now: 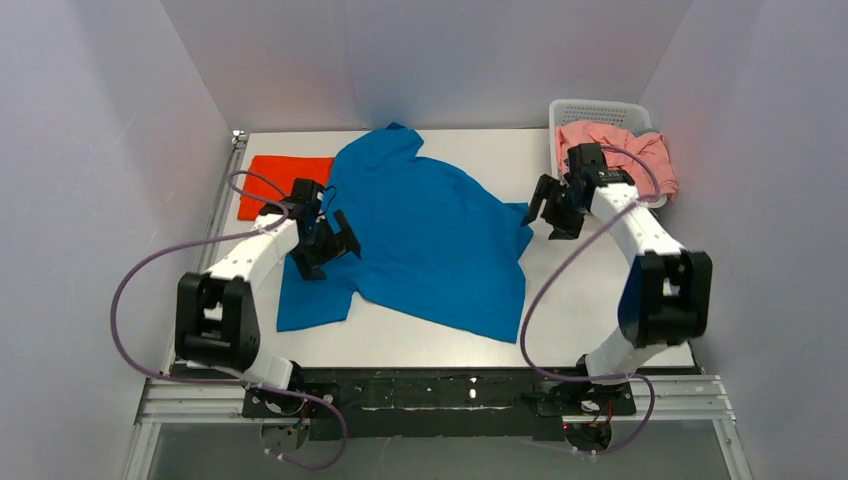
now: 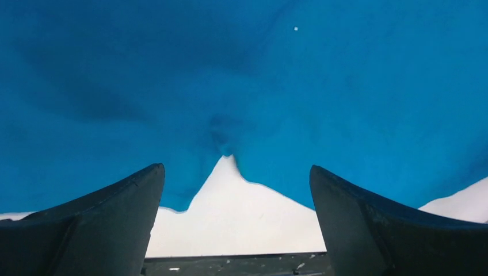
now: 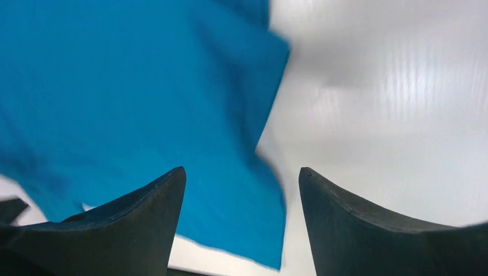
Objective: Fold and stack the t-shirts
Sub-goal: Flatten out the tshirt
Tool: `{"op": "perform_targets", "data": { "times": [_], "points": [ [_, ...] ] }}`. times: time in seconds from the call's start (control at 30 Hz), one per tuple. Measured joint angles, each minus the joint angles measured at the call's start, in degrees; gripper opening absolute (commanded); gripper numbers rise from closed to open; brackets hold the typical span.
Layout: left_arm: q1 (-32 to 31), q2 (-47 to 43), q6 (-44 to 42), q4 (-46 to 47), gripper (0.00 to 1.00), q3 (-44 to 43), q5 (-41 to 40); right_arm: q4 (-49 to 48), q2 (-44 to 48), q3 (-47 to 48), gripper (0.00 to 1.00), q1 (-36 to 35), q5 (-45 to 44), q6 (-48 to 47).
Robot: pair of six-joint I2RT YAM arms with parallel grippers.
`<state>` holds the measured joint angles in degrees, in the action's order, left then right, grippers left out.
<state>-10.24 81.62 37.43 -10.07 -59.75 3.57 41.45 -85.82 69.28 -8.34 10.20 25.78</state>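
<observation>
Blue shirt [image 1: 430, 235] lies spread at centre, orange shirt [image 1: 285, 180] folded at 10 o'clock, pink shirt [image 1: 640, 150] in basket [image 1: 595, 108] at 2 o'clock; left gripper [image 1: 328, 246] and right gripper [image 1: 550, 212], wide open and empty, flank the blue sleeves at 9 and 3 o'clock and should pinch matching edges for a square fold.

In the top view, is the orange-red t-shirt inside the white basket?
No, the orange-red t-shirt lies flat on the table at far left, while the basket holds the pink t-shirt.
</observation>
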Motion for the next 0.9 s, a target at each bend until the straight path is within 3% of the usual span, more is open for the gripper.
{"op": "perform_targets", "data": {
  "times": [0.13,0.3,0.47,0.9],
  "points": [
    [0.0,10.88,0.07,4.74,0.98,0.17,6.45,-1.07,-15.87,10.73,0.75,2.69,-4.61,2.32],
    [-0.04,12.5,-0.35,6.86,0.98,0.31,8.9,-1.31,-25.9,21.73,0.67,2.69,-6.86,1.95],
    [-0.04,12.46,-0.61,8.11,0.98,0.92,8.85,-1.55,-28.79,26.34,0.6,2.36,-8.55,0.74],
    [0.0,10.86,-0.31,10.29,0.98,6.47,7.67,-4.17,-34.71,26.51,0.55,-0.28,-11.37,-1.55]
  ]
}}
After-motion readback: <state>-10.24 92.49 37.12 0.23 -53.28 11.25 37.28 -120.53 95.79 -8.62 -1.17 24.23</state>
